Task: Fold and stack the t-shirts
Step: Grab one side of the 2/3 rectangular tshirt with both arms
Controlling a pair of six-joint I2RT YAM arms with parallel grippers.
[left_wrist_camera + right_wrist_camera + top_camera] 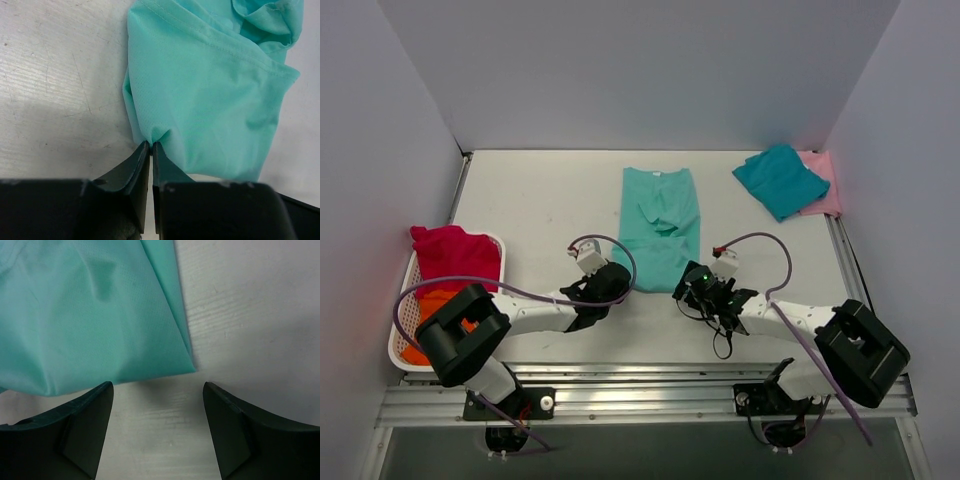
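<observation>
A light mint-green t-shirt (pixel 660 222) lies folded lengthwise in the middle of the table. My left gripper (pixel 620 283) is shut on its near left corner, and the cloth (pixel 210 95) bunches at the fingertips (pixel 150 144). My right gripper (pixel 686 290) is open just short of the near right corner (pixel 187 365), touching nothing. A darker teal t-shirt (pixel 779 179) lies folded on a pale pink t-shirt (pixel 823 183) at the back right. A magenta-red t-shirt (pixel 455 251) and an orange t-shirt (pixel 430 310) lie in the white basket (pixel 498 245) at the left.
Grey walls close in the table at the back and both sides. A metal rail (pixel 650 382) runs along the near edge.
</observation>
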